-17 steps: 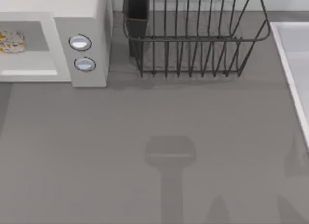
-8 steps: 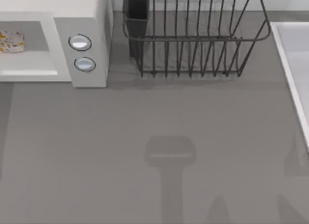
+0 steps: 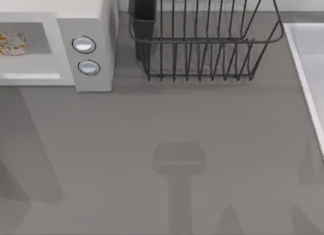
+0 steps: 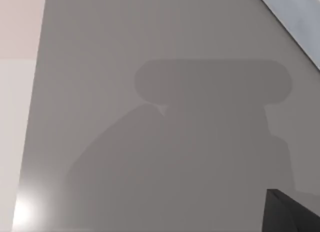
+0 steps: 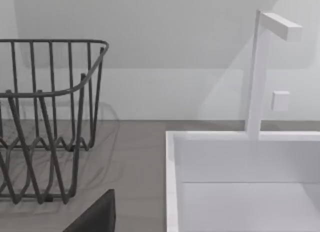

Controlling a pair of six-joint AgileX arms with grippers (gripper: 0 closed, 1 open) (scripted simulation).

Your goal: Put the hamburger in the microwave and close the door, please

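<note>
The hamburger (image 3: 11, 43) already lies inside the grey cavity of the microwave (image 3: 86, 22), which stands at the far left corner of the counter (image 3: 177, 118). The cavity looks open from above and the door is not seen across it, so I judge that the first part of the task is done and the step in hand is closing the door. The next move calls for the left arm to find the door at the left edge of the counter, get behind its free edge or handle, and push it in a curve until it shuts.

In the left wrist view there is a dark corner (image 4: 292, 212), in the right wrist view another one (image 5: 97, 217) near the dish rack (image 5: 45, 122) and the sink (image 5: 240, 157); whether the fingers are open or closed I cannot tell.

Compared with one second ago, a new broad shadow has come onto the near left part of the counter; the hamburger has not moved
</note>
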